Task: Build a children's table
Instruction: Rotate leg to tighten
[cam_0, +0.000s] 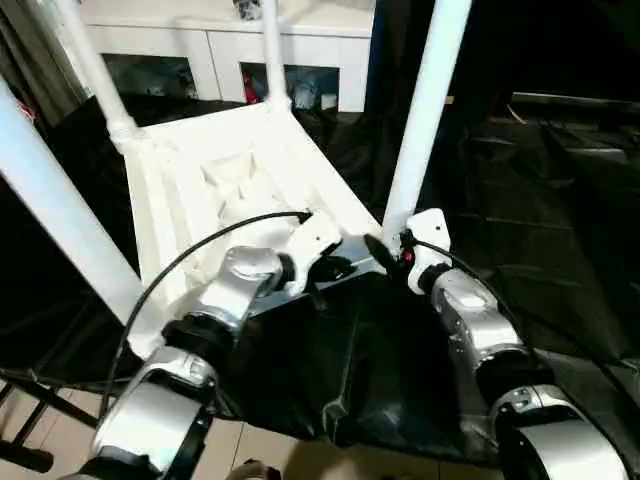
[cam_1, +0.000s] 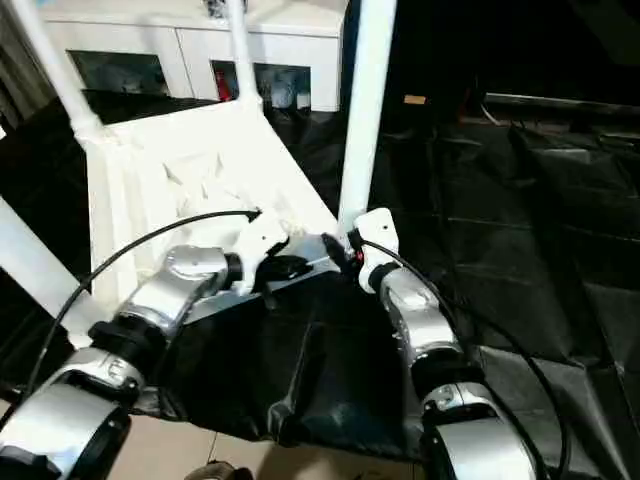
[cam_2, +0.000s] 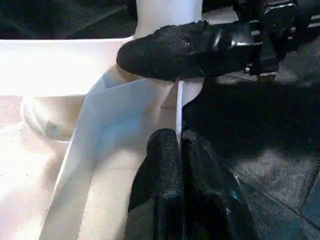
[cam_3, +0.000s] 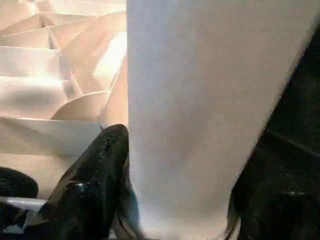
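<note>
Kids' table top (cam_0: 235, 180) lies upside down on a black sheet (cam_0: 330, 370), ribbed underside up, tilted w/ its near edge toward the robot. Four white legs stand up from the corner sockets: near-right leg (cam_0: 425, 110), near-left leg (cam_0: 55, 215), far-left leg (cam_0: 95, 70), far-right leg (cam_0: 272, 50).

Left gripper (cam_0: 335, 268) sits at the top's near edge, just left of the near-right corner. In the left wrist view its two black fingers (cam_2: 167, 175) are pressed together, closed, w/ the thin white rim of the top showing right at the tips; can't tell if the rim is actually pinched.

Right gripper (cam_0: 390, 255) is at the base of the near-right leg, right beside the corner socket. In the right wrist view the leg (cam_3: 200, 110) stands between its fingers (cam_3: 85, 185), one black finger on each side, jaws slightly open around the tube and close against it. The right gripper's finger also shows in the left wrist view, lying across the leg just above the socket (cam_2: 150, 85).

White cabinet (cam_0: 225, 45) w/ glass doors stands beyond the sheet's far edge. Black cables run along both silver forearms.
</note>
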